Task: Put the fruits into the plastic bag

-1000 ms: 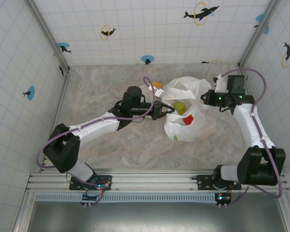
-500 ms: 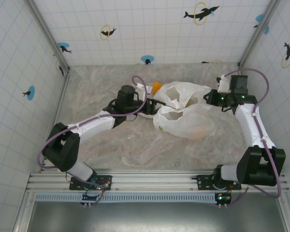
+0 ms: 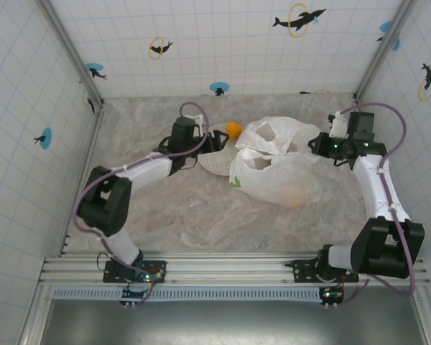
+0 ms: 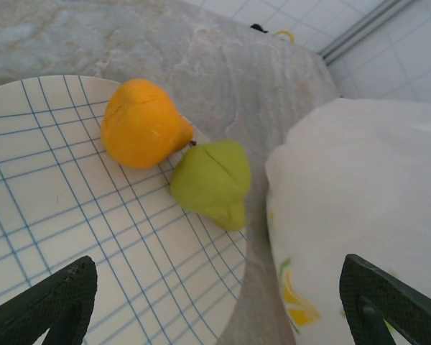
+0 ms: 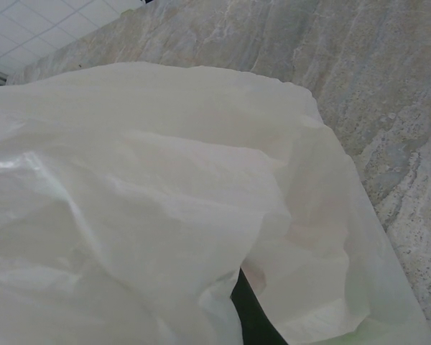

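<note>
An orange fruit and a green pear-shaped fruit lie touching at the edge of the blue-gridded white plate. From above, the orange fruit sits left of the plastic bag. My left gripper hangs open and empty over the plate, between the fruits and the bag; seen from above, this gripper is over the plate's middle. My right gripper is shut on the bag's right side. In the right wrist view the bag wraps its dark finger. An orange tint shows through the bag.
The plate lies against the bag's left side on the marble-patterned table. Tiled walls and metal corner posts close in the back and sides. Open floor lies in front of the bag toward the arm bases.
My left gripper opened and pulled back left from the bag's mouth to the plate. The bag sagged shut, hiding the red and green fruits seen inside it earlier. The right gripper kept its hold.
</note>
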### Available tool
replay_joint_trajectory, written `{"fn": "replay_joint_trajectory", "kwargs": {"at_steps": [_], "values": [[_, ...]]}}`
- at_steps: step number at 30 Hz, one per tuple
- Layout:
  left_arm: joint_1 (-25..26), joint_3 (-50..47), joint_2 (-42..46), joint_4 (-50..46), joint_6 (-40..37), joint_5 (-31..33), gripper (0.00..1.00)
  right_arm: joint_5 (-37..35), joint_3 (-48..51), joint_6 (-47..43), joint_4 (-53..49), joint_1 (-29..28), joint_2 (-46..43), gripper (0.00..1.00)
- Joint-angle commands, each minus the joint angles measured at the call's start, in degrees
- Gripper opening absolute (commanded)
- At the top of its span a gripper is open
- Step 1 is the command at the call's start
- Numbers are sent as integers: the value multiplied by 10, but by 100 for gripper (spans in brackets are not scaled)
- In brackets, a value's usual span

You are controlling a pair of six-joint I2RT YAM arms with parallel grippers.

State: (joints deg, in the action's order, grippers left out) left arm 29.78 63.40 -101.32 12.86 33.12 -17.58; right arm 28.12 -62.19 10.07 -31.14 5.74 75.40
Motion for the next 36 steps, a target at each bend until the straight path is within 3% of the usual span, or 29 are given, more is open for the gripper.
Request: {"fn": "replay_joint_trajectory", "kwargs": {"at_steps": [1,12,23,30,36], "values": [[1,68,-62,-38,-1,20,90,-1,10,2,5,5,-13,0],[0,270,-257,-96,-23,67,96,2,17,3,10,6,-10,0],[1,406,-374,-123,-11,51,97,6,26,5,16,6,-10,0],[1,435,-398,-117,1,39,90,8,26,5,17,6,-7,0],[1,445,-408,-115,10,23,75,7,25,5,16,7,-8,0]]}}
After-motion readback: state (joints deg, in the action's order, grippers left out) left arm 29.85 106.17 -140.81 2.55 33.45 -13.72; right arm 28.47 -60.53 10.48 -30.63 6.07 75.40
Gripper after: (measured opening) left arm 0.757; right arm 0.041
